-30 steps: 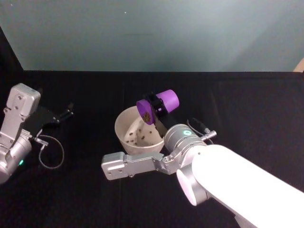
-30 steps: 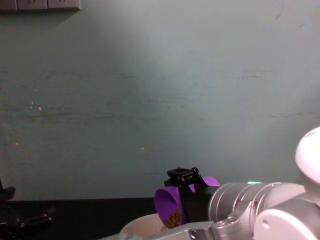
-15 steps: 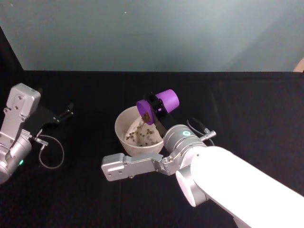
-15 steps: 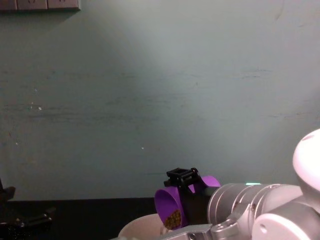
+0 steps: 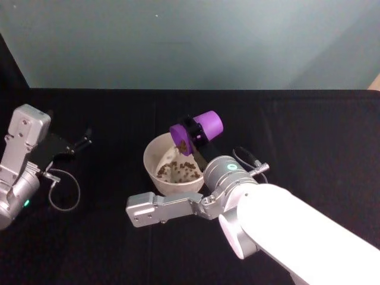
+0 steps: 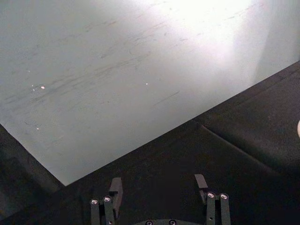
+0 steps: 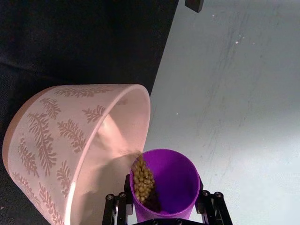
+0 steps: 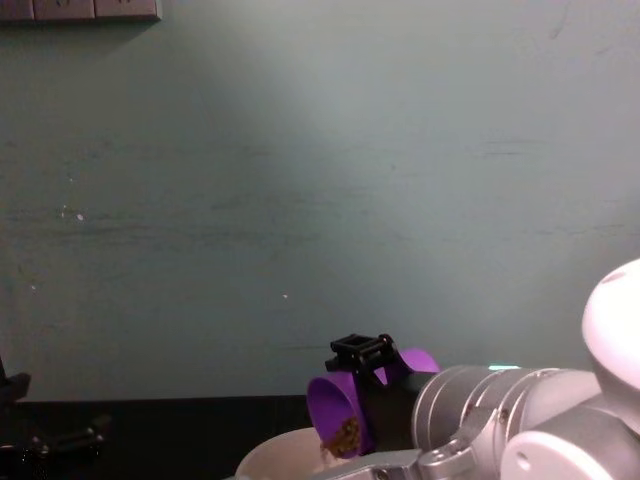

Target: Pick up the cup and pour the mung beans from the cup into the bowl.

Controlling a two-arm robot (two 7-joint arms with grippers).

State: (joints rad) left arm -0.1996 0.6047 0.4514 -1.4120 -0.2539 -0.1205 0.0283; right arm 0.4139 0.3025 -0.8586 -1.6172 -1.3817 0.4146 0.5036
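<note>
Your left gripper (image 5: 83, 140): parked at 9 o'clock of bowl, well apart from it, jaws apart, holding nothing. Bowl (image 5: 152, 153): centre of black table (image 5: 309, 130), beans (image 5: 178, 171) piled inside. Cup (image 5: 202, 127): tipped on side above bowl rim at 1 o'clock, mouth angled down into bowl, beans clustered at lip. Your right gripper (image 5: 193, 132): jaws clamped on cup. Step, by look: mid-pour. Next move likely: tilt further, mouth over bowl, so remainder lands inside.

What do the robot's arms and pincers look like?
The right arm is silver-grey with rounded joints and a bulky white shell. The left arm is silver-grey, with a small green light and a thin looping cable. The left gripper and right gripper are black, two-fingered.
</note>
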